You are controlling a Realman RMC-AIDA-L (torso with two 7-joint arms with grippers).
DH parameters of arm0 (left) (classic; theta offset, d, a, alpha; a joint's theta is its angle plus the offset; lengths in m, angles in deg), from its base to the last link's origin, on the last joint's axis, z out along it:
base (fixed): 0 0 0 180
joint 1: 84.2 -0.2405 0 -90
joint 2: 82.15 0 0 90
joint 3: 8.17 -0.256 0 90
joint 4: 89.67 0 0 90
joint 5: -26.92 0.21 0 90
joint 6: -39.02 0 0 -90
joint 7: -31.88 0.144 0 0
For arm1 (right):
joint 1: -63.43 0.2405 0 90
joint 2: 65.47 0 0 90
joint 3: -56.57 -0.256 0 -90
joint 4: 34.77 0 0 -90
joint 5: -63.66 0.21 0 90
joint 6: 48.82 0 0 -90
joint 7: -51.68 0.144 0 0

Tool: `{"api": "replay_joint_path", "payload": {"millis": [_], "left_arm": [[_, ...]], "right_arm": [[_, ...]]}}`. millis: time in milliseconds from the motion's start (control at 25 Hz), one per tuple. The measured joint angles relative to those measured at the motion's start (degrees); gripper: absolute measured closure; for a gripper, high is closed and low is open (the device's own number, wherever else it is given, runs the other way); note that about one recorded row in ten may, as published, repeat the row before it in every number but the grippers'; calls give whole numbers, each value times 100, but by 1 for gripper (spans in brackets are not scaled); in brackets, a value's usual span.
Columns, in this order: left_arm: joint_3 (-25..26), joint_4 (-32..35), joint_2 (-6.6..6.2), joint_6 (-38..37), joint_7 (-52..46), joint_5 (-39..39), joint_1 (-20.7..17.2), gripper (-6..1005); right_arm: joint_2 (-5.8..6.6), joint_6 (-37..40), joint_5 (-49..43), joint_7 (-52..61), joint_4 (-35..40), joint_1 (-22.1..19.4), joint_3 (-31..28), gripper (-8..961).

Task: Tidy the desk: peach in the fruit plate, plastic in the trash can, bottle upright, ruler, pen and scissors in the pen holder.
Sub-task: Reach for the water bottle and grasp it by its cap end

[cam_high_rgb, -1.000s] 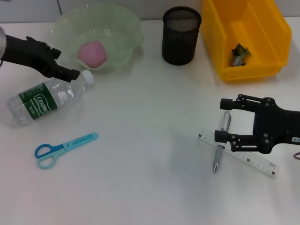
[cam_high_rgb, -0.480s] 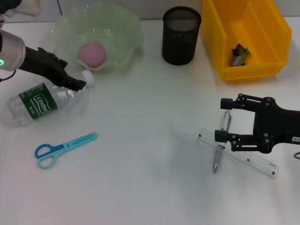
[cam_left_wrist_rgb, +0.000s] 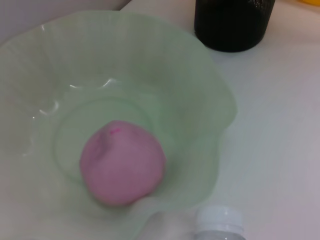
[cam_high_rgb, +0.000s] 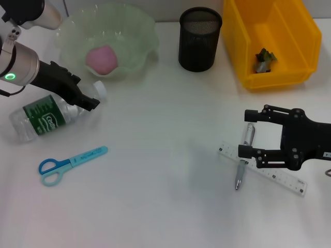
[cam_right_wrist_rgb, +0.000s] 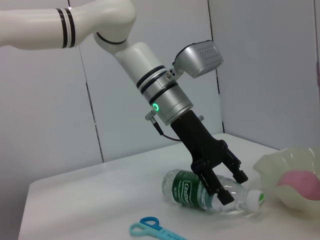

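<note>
The clear bottle (cam_high_rgb: 46,116) with a green label lies on its side at the left, its white cap (cam_high_rgb: 99,89) toward the plate. My left gripper (cam_high_rgb: 87,99) is down over the bottle's shoulder, open, with a finger on each side (cam_right_wrist_rgb: 227,186). The pink peach (cam_high_rgb: 102,58) rests in the green fruit plate (cam_high_rgb: 139,31). Blue scissors (cam_high_rgb: 70,163) lie in front of the bottle. At the right, the pen (cam_high_rgb: 244,161) lies across the ruler (cam_high_rgb: 269,175), and my right gripper (cam_high_rgb: 247,133) hangs open astride the pen's upper end. The black mesh pen holder (cam_high_rgb: 200,39) stands at the back. Green plastic (cam_high_rgb: 265,59) lies in the yellow trash can (cam_high_rgb: 305,31).
The left wrist view looks down on the peach (cam_left_wrist_rgb: 122,162), the plate's rim (cam_left_wrist_rgb: 210,95), the bottle cap (cam_left_wrist_rgb: 218,220) and the pen holder's base (cam_left_wrist_rgb: 235,25). White table surface stretches between the two arms.
My left gripper has swung down and rightward from beside the bottle onto its shoulder. The bottle has rolled and shifted slightly, its label turned. The right arm has not moved.
</note>
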Motion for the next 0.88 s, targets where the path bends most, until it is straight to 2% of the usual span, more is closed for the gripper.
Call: {"api": "replay_joint_path", "payload": {"millis": [240,880], "left_arm": [[-69,-8,18,-45,46,-25,15,184],[-1062,-95,29,152,62,-466,-31,186]], "right_arm": [[-6,0,1,0,0,-19,2,120],[-18,65,19,42,0,-38,1,119]]}}
